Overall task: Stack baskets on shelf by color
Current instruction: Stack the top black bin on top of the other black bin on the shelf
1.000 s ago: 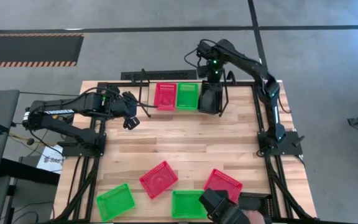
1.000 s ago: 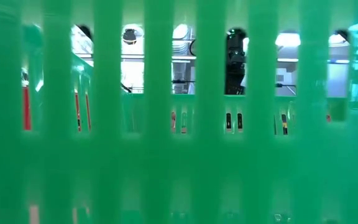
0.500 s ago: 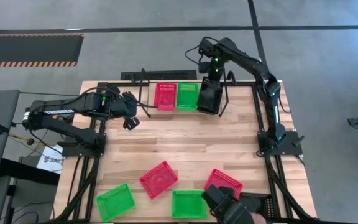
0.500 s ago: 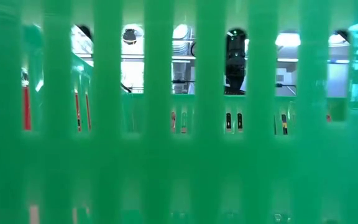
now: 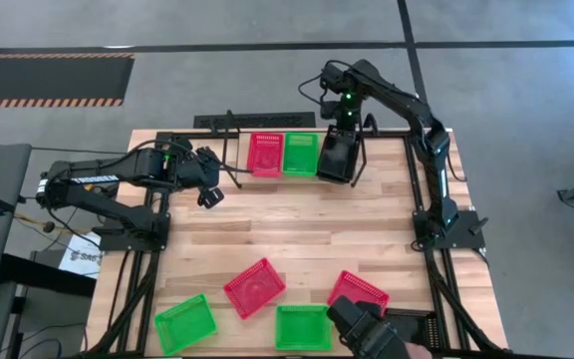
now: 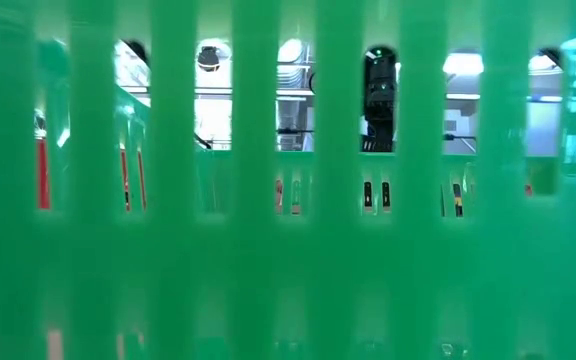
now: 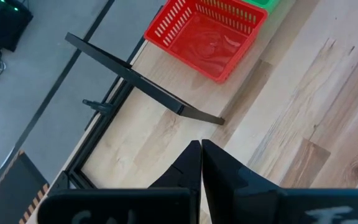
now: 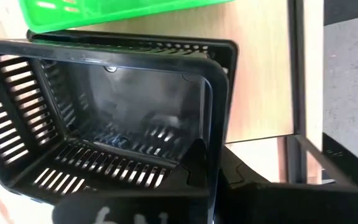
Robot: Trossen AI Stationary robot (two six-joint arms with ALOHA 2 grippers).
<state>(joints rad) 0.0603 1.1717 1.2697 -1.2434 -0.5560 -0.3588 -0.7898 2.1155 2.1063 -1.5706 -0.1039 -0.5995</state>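
The shelf (image 5: 242, 160) stands at the table's far edge and bears a red basket (image 5: 264, 154), a green basket (image 5: 300, 154) and a black basket (image 8: 225, 53), side by side. My right gripper (image 8: 209, 158) is above the shelf's right end, pointing down, shut on a second black basket (image 8: 104, 118) that sits skewed over the first. My left gripper (image 7: 201, 146) hovers shut above the bare table, left of the shelf. Two more green baskets (image 5: 184, 322) (image 5: 303, 326) and two red ones (image 5: 255, 287) (image 5: 359, 292) lie on the near half. My right gripper holds the upper black basket by the rim of one side wall (image 8: 211, 134), with one finger (image 8: 194, 158) inside the basket and the other (image 8: 241, 177) outside. The fingers come from above, pointing down. Whether the basket rests in the lower black one, I cannot tell.
A green basket wall (image 6: 288, 250) stands right in front of the low camera and blocks most of that view. A dark object (image 5: 367, 334) sits at the near edge beside the right-hand red basket. Bare wood lies across the table's middle (image 5: 287, 224).
My right gripper has rolled a little about its downward line over the shelf's right end, and the black basket in it has turned with it. The dark object at the near edge has shifted slightly to the right.
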